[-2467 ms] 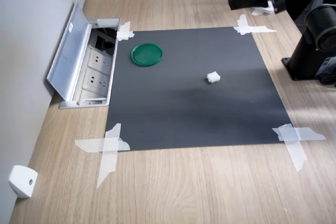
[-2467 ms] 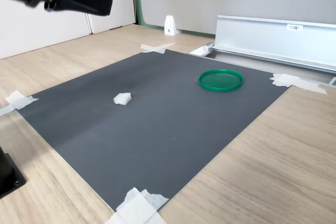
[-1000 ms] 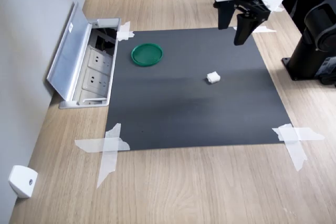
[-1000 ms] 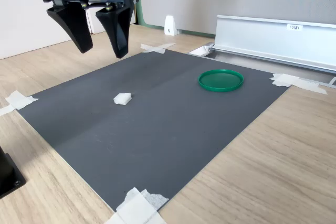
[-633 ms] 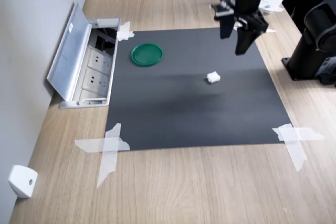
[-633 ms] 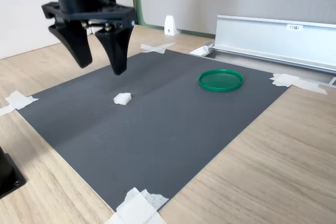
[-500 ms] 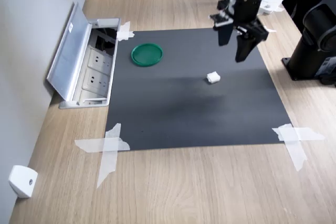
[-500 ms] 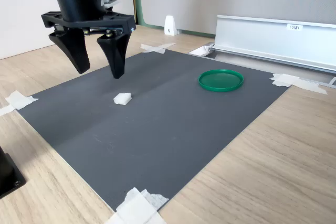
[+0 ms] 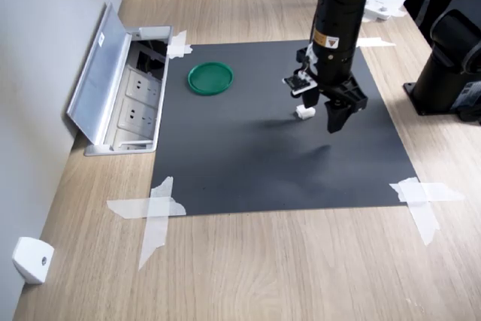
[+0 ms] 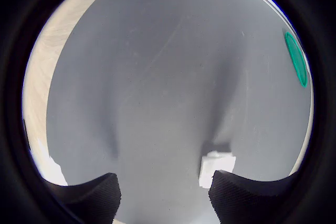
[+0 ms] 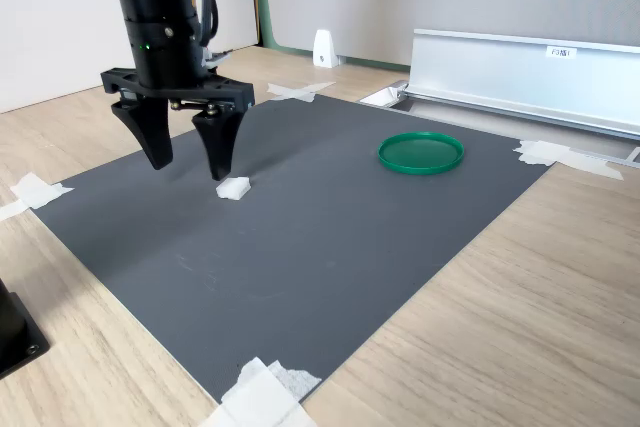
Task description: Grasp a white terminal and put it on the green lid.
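Observation:
The white terminal point(image 9: 304, 113) point(image 11: 234, 188) is a tiny white block lying on the black mat point(image 9: 248, 163). My gripper point(image 9: 319, 115) point(image 11: 190, 169) is open and points down, low over the mat. The terminal is off-centre in the gap: in the wrist view the terminal point(image 10: 215, 166) lies right against one fingertip point(image 10: 252, 195), which covers part of it, while the other fingertip point(image 10: 84, 198) stands far off. The green lid point(image 9: 210, 78) point(image 11: 421, 152) point(image 10: 296, 59) lies flat and bare on the mat, well apart from the gripper.
An open floor socket box point(image 9: 137, 99) with a raised metal flap point(image 11: 520, 67) borders the mat near the lid. White tape strips point(image 9: 154, 212) hold the mat's corners. A white wedge piece point(image 9: 31, 259) sits by the wall. The black arm base point(image 9: 451, 73) stands at the first exterior view's right.
The gripper has come down from high over the mat's far side to just above the mat at the terminal, and has opened. Terminal and lid have not moved.

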